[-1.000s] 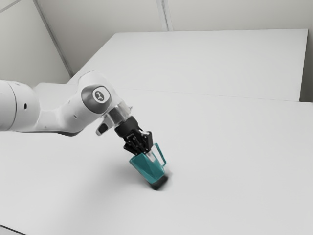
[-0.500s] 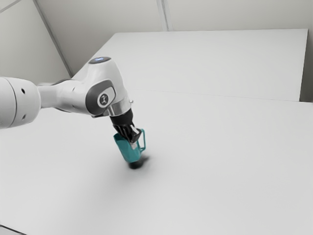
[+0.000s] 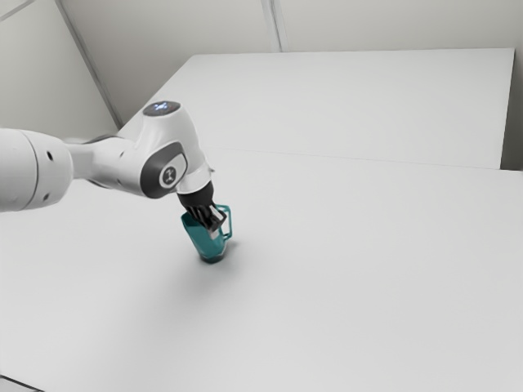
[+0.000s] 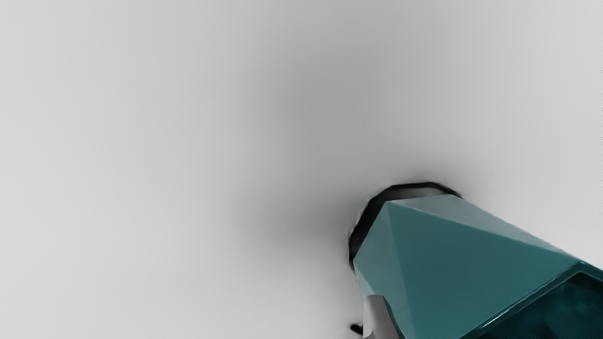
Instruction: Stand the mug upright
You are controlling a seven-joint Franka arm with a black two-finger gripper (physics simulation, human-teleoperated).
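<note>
My gripper [image 3: 215, 232] looks pinched on the mug [image 3: 200, 238], which leans slightly toward the exterior view's left, left of centre on the table [image 3: 351, 269], so releasing before its base sits flat could topple it.

Pale walls [image 3: 392, 24] behind white table [image 3: 368, 286]; thin seam [image 3: 368, 159] across.

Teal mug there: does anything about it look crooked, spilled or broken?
The mug looks askew: it leans, its open top tipped toward the exterior view's left, while the pincer holds it. I see no spill or damage.
</note>
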